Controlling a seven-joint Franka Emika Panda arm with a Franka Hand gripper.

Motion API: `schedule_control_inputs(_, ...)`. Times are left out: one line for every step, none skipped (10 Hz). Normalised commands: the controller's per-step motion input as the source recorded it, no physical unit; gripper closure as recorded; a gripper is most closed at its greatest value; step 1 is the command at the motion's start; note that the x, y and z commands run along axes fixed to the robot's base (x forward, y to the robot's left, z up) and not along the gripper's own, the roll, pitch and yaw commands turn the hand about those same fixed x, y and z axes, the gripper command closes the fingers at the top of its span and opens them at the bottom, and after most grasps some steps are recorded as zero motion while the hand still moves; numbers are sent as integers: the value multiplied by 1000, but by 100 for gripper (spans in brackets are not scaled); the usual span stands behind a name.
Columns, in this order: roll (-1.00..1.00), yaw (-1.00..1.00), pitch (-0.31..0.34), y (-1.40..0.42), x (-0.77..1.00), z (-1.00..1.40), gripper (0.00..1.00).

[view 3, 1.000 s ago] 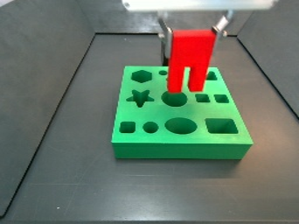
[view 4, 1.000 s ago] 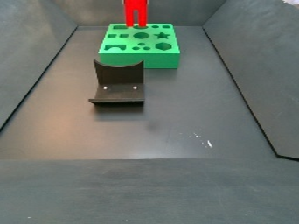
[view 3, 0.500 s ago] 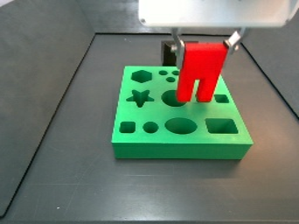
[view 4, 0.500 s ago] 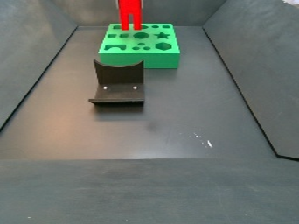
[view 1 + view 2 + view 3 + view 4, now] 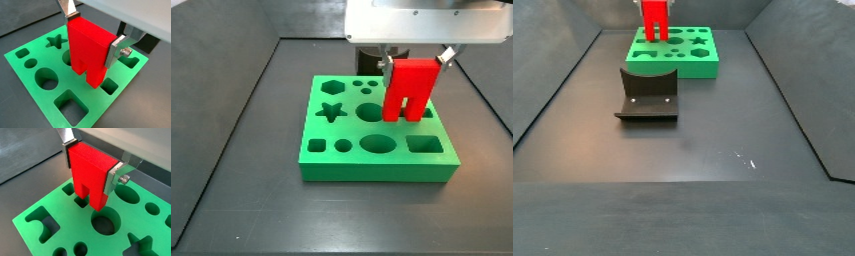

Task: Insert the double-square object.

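The double-square object (image 5: 410, 88) is a bright red block with two square legs. My gripper (image 5: 413, 62) is shut on its solid upper part and holds it upright just above the right side of the green shape block (image 5: 345, 160). In both wrist views the silver fingers (image 5: 115, 50) (image 5: 114, 178) clamp the red block (image 5: 89, 47) (image 5: 90, 173). Its legs hang over a pair of small square holes (image 5: 85, 203). In a side view the red block (image 5: 655, 18) stands over the green block's (image 5: 694, 66) far left part.
The green block (image 5: 27, 75) (image 5: 40, 233) has star, round, oval, hexagon and square holes. The dark fixture (image 5: 648, 93) stands on the dark floor just in front of the green block. Dark walls enclose the floor.
The gripper has carried the red block to the right across the green block and lowered it, from over the middle holes to over the right side.
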Motion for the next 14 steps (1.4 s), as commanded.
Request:
schedule_control_inputs(233, -51, 134, 0, 911, -326, 100)
schedule_control_inputs(230, -57, 133, 0, 966, -323, 100)
schedule_control_inputs(226, -74, 124, 0, 951, -320, 100)
schedule_control_inputs(134, -91, 84, 0, 1000, -329, 100)
schedule_control_inputs(14, -117, 101, -26, 949, -103, 100)
schedule_control_inputs(0, -40, 254, -17, 883, 54, 100)
schedule_control_inputs(20, -49, 273, -43, 829, 140, 100)
schedule_control_inputs(109, -94, 229, 0, 837, 0, 100)
schedule_control_inputs(137, -86, 229, 0, 849, 0, 100)
schedule_control_inputs(26, -11, 293, -11, 863, 143, 100)
schedule_control_inputs(13, 0, 347, -6, 840, 294, 100)
schedule_control_inputs(20, 0, 341, -34, 803, 371, 100)
schedule_control_inputs(137, -31, 176, -83, 937, -177, 100)
schedule_control_inputs(129, -14, 150, -83, 983, -326, 100)
